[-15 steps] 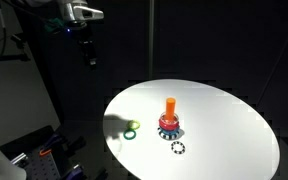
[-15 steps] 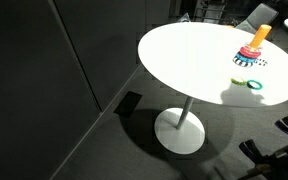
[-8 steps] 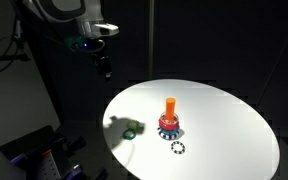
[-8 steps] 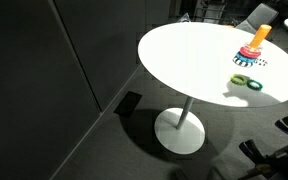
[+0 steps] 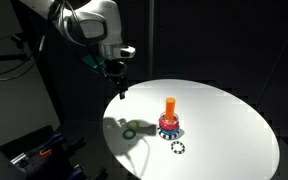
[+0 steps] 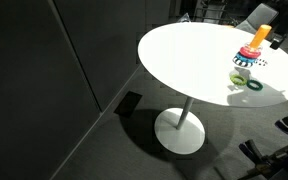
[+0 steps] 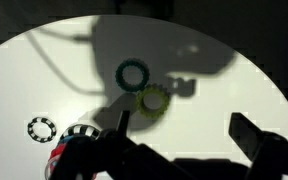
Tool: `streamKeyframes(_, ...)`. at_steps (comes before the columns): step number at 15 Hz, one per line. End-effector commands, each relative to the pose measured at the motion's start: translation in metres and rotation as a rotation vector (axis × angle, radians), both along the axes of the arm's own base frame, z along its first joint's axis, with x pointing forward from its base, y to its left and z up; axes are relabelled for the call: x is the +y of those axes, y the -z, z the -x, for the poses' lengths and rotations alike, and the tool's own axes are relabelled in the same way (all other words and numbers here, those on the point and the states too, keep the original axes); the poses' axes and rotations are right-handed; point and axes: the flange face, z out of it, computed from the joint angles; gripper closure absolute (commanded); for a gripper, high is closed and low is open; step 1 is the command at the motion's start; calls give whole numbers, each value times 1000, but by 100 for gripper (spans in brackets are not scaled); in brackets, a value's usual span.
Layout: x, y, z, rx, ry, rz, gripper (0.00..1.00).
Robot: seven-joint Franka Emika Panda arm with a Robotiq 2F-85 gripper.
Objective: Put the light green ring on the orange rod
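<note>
With pickup and placing both remaining, the light green ring [image 7: 152, 99] is lying near the worktop [image 5: 224, 120] edge, well apart from the orange rod [image 5: 170, 108], while the gripper [image 5: 121, 92] is hovering above, jaws spread and empty.

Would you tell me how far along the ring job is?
Done: nothing yet; the light green ring lies on the table beside the dark green ring, away from the rod. In hand: the open, empty end effector hangs above them. Left: grasp it, carry it, drop it over the rod.
</note>
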Motion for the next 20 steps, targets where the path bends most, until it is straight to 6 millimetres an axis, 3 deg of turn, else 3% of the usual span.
streamKeyframes(1,-14,10,-23,-10,-44,11,0)
streamKeyframes(3,-16,14,-30,-1,-32,21,0)
streamKeyframes(4,-10,15,-18,2,-21,5,0)
streamKeyframes(11,-11,18,-26,6,-20,6,0)
streamKeyframes(20,-7,64,-42,-17,-12,20,0)
